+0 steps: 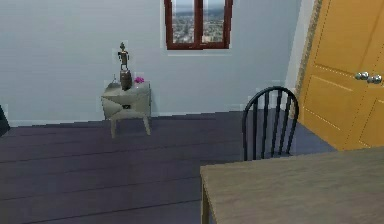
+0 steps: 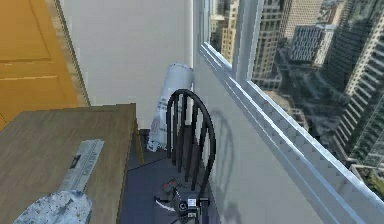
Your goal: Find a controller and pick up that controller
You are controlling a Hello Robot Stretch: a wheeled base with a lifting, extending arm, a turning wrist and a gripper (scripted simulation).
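Note:
A flat grey oblong thing, shaped like a remote controller, lies on the wooden table at the arm side view's left. Just below it, at the table's near edge, sits a crumpled grey-white lump. The gripper shows low at the bottom edge, a dark body with small white squares, in front of the black chair's seat. I cannot tell whether it holds anything. It stands to the right of the table and apart from the grey oblong thing.
A black spindle-back chair stands at the wooden table. A white cylinder leans by the wall under a wide window. A yellow door is at the forward view's right. A small side table bears a statue.

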